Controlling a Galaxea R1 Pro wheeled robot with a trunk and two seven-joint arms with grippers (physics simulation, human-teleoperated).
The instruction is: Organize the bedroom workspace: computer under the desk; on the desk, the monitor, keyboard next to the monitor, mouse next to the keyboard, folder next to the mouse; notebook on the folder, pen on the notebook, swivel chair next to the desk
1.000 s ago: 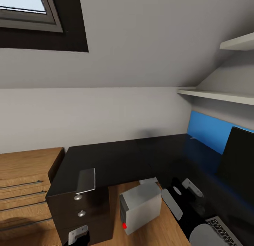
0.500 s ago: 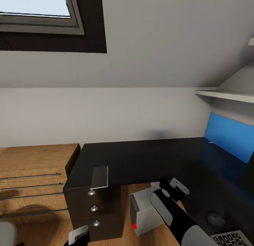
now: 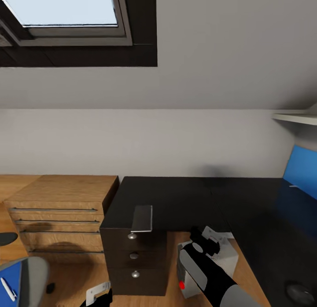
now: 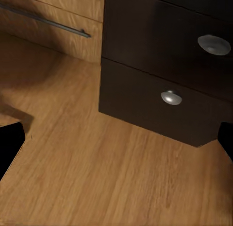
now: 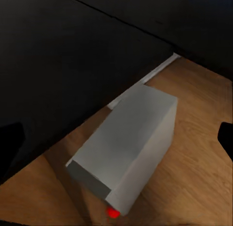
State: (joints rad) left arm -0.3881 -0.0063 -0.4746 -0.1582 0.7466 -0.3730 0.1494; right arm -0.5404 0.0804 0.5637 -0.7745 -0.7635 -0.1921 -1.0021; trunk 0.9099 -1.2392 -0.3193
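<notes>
We've swung left: chair [image 3: 22,280] now showing, monitor gone, computer [image 5: 124,155] sits under the counter [image 3: 198,201]; both sets of fingers spread, empty.

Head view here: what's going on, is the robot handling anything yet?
Nothing is held. The robot faces the corner of the dark desk, its right gripper hanging over the grey computer, which sits on the wood floor at the desk's edge with a red light on its front. The left gripper is low, by the desk's drawer unit. The mouse lies on the desk, and a swivel chair carrying something blue shows nearby.
</notes>
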